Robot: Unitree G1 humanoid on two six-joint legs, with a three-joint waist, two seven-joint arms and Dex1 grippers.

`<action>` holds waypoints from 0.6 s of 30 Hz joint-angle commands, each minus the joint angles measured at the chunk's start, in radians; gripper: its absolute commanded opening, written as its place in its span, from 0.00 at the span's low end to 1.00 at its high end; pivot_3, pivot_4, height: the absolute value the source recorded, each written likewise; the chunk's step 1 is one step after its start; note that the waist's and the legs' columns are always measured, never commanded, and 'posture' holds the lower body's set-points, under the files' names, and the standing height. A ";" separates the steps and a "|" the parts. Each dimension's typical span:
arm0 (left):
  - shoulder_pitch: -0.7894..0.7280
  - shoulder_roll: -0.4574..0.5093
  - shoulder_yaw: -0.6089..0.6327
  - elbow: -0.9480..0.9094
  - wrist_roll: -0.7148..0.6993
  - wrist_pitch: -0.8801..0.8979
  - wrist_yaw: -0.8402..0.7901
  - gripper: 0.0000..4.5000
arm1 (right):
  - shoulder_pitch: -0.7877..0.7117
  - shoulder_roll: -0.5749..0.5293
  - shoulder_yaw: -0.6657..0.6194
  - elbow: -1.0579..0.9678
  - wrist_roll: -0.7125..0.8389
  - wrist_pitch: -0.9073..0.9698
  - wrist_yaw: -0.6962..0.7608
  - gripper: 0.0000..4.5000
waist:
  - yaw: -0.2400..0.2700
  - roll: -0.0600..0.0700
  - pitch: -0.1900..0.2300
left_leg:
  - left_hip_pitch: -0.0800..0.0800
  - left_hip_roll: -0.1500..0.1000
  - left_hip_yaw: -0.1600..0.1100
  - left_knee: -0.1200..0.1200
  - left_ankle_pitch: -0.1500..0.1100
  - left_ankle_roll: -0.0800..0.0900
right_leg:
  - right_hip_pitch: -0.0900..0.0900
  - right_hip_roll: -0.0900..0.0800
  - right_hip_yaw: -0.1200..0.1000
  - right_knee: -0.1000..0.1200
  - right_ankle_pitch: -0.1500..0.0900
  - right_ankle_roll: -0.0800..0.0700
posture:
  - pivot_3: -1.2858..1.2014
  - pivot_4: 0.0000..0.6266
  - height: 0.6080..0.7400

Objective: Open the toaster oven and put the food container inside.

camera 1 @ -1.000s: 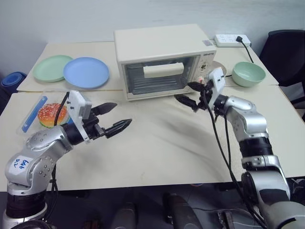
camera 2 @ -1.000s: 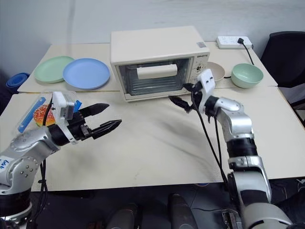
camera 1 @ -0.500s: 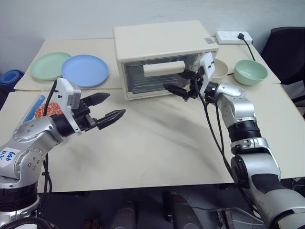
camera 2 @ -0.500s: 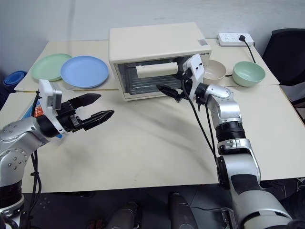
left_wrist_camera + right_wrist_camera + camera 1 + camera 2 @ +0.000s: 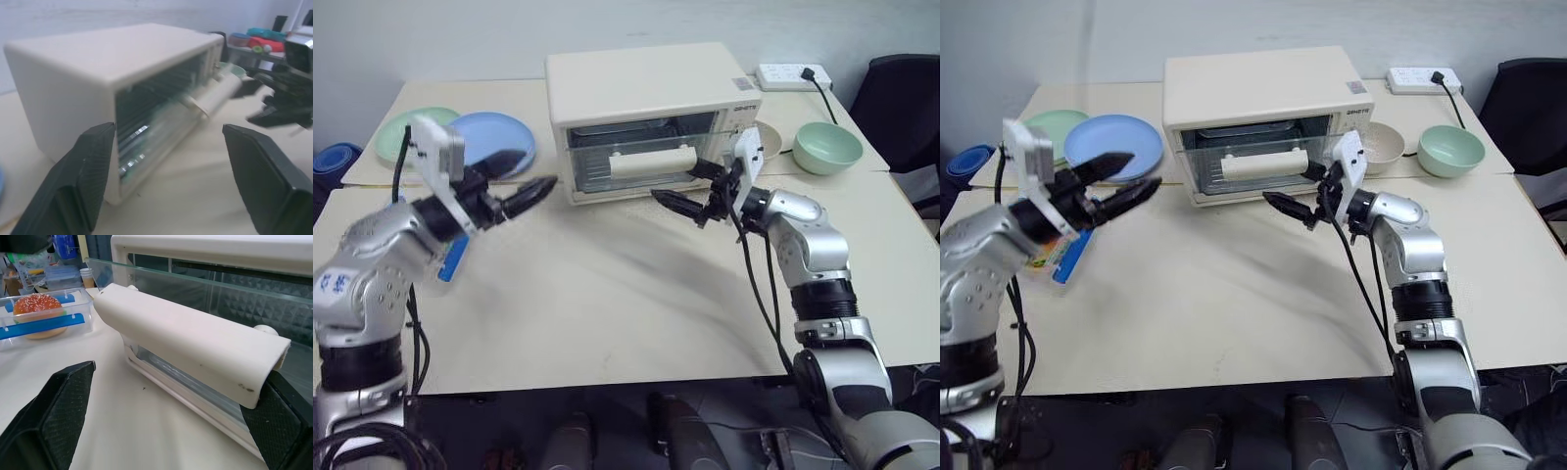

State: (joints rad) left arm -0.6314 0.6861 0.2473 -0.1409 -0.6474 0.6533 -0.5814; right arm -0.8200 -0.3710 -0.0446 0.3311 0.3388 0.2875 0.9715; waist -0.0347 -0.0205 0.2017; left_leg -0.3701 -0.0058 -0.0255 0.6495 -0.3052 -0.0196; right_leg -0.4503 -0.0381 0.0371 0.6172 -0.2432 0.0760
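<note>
We see the boxy cream-white toaster oven (image 5: pixel 646 108) at the back of the pale beige table (image 5: pixel 636 294), its glass door tipped partly open with the cream bar handle (image 5: pixel 653 162) swung outward. Our right gripper (image 5: pixel 697 191) sits at the handle's right end with its black fingers spread wide around it. Our left gripper (image 5: pixel 514 193) hovers in front of the round blue plate (image 5: pixel 494 137), jaws parted and empty. The shallow clear plastic food container (image 5: pixel 41 318) with blue side clips and a sesame-bun burger lies on the table's left side, well apart from the oven
</note>
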 commanded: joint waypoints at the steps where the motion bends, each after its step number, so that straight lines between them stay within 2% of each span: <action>1: -0.098 -0.007 -0.049 0.106 0.083 -0.073 -0.018 0.58 | 0.005 0.005 0.002 -0.069 0.019 -0.025 0.005 1.00 | 0.001 0.000 0.000 | 0.000 0.000 0.000 0.000 0.000 0.000 | 0.000 0.000 0.000 0.000 0.000 0.000 | 0.52 0.24 1.00; 5: -0.174 -0.028 -0.107 0.213 0.144 -0.137 -0.074 0.31 | 0.023 0.009 0.005 -0.078 0.015 -0.028 -0.004 1.00 | 0.001 0.000 0.000 | -0.001 0.000 0.003 0.000 0.000 0.000 | -0.002 0.001 0.001 0.002 0.000 0.000 | 0.52 0.24 1.00; 10: -0.229 -0.059 -0.182 0.301 0.213 -0.195 -0.147 0.03 | 0.050 0.012 0.009 -0.102 0.014 -0.026 -0.014 1.00 | 0.001 0.000 0.000 | -0.001 0.000 0.007 0.001 0.000 0.000 | -0.003 0.001 0.003 0.003 0.000 0.000 | 0.52 0.24 1.00; 18: -0.247 -0.091 -0.237 0.365 0.274 -0.254 -0.238 0.03 | 0.082 0.001 -0.009 -0.152 0.021 0.000 -0.050 1.00 | 0.004 0.000 0.000 | -0.001 0.000 0.007 0.003 0.000 0.000 | -0.005 0.001 0.006 0.006 0.000 0.000 | 0.52 0.24 1.00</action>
State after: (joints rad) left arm -0.8720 0.5962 0.0186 0.2462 -0.3797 0.4230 -0.7874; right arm -0.7279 -0.3627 -0.0410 0.2397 0.3387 0.2900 0.9314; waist -0.0308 -0.0206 0.2017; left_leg -0.3710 -0.0057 -0.0181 0.6526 -0.3051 -0.0199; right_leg -0.4554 -0.0368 0.0434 0.6238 -0.2430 0.0762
